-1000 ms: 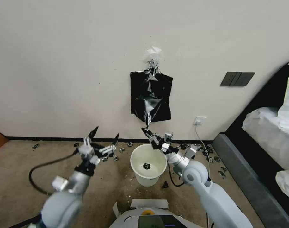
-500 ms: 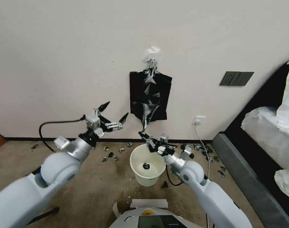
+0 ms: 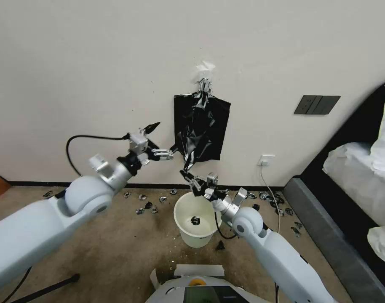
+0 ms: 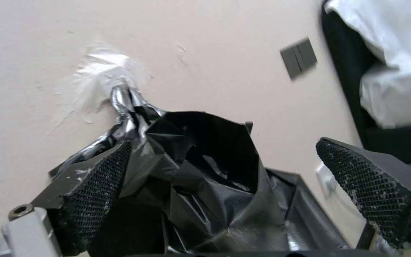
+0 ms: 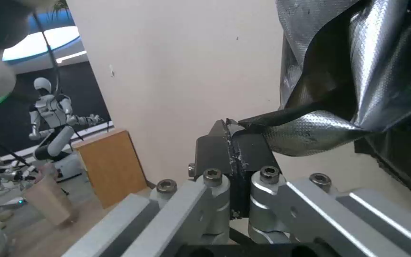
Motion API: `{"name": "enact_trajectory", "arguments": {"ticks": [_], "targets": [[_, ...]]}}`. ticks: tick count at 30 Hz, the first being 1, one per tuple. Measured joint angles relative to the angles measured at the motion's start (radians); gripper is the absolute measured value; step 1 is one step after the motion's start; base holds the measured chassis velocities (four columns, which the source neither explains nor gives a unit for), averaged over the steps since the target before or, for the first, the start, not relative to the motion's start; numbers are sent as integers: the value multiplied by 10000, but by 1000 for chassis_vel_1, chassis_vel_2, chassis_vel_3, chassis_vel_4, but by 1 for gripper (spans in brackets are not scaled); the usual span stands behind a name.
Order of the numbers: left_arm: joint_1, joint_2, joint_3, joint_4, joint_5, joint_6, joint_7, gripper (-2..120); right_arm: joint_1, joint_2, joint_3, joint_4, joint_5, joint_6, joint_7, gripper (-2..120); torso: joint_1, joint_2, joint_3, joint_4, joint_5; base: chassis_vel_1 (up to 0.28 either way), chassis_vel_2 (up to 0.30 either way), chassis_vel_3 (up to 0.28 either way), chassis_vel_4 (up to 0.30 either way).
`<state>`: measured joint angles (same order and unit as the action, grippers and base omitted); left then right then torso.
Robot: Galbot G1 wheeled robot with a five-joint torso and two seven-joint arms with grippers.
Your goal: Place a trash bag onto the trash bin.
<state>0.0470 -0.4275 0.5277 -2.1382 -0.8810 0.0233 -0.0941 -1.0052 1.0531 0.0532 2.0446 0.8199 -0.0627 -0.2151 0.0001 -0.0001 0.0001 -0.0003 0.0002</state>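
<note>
One white trash bin [image 3: 197,221] stands on the floor by the wall, holding a small dark scrap [image 3: 195,220]. Above it, one black trash bag [image 3: 201,128] hangs from a white patch on the wall. The right end effector [image 3: 185,175] is clamped on the bag's lower corner, seen close in the right wrist view [image 5: 282,130]. The left end effector [image 3: 164,138] is spread open beside the bag; its wrist view shows the bag [image 4: 215,185] between the pads [image 4: 96,198].
</note>
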Motion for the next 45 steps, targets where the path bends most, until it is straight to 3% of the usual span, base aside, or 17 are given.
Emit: {"name": "enact_trajectory", "arguments": {"ticks": [1, 4, 5, 8, 12, 15, 24, 27, 32, 36, 41, 44, 45], "targets": [[0, 0, 0, 0, 0, 0, 0, 100, 0, 0, 0, 0, 0, 0, 0, 0, 0, 0, 0, 0, 0, 0, 0, 0, 0], [-1915, -310, 1593, 262, 39, 837, 42, 100, 44, 29, 100, 20, -35, 12, 12, 0, -1, 0, 0, 3, 1, 0, 0, 0, 0], [-1915, -310, 1593, 262, 39, 837, 42, 100, 44, 29, 100, 20, -35, 12, 12, 0, -1, 0, 0, 3, 1, 0, 0, 0, 0], [-2799, -670, 2579, 360, 47, 1279, 23, 100, 80, 68, 205, 35, -35, 21, 1, 0, -1, 0, 0, 4, -1, 0, 0, 0, 0], [-3192, -861, 3064, 413, 52, 1475, 11, 98, 88, 86, 265, 53, -18, 26, -5, 0, -1, 0, 0, 1, 1, 0, 0, 0, 0], [-3533, -1025, 3449, 573, 85, 1868, -107, 83, 81, 91, 327, 78, 9, 31, -25, 0, -1, 0, 0, 5, 0, 0, 0, 0, 0], [-3737, -1054, 3615, 599, -115, 2716, -466, 54, 80, 118, 347, 81, 48, 46, -39, 0, -1, 0, -1, 5, -1, 0, 0, 0, 0], [-3684, -992, 3603, 595, -139, 3147, -657, 39, 89, 128, 393, 98, 114, 50, -39, 0, -1, 0, -1, 3, -1, 0, 0, 0, 0], [-3388, -936, 3357, 639, -130, 3263, -939, 25, 87, 118, 471, 122, 184, 52, -37, 0, -1, 0, -1, 3, -2, 0, 0, 0, 0], [-2894, -772, 2819, 606, -186, 3140, -1333, 6, 61, 106, 538, 140, 227, 55, 7, 0, -2, 0, -1, 2, -2, 0, 0, 0, 0], [-2410, -575, 2334, 593, -280, 2878, -1547, 0, 50, 104, 568, 225, 285, 55, 115, 0, -2, 0, -1, 5, -3, 0, 0, 0, 0], [-1615, -441, 1336, 543, -671, 2459, -1820, 0, 32, 66, 598, 387, 304, 27, 374, 0, -1, 0, -1, 4, -2, 0, 0, 0, 0], [-1615, -441, 1336, 543, -671, 2459, -1820, 0, 32, 66, 598, 387, 304, 27, 374, 0, -1, 0, -1, 4, -2, 0, 0, 0, 0]]}}
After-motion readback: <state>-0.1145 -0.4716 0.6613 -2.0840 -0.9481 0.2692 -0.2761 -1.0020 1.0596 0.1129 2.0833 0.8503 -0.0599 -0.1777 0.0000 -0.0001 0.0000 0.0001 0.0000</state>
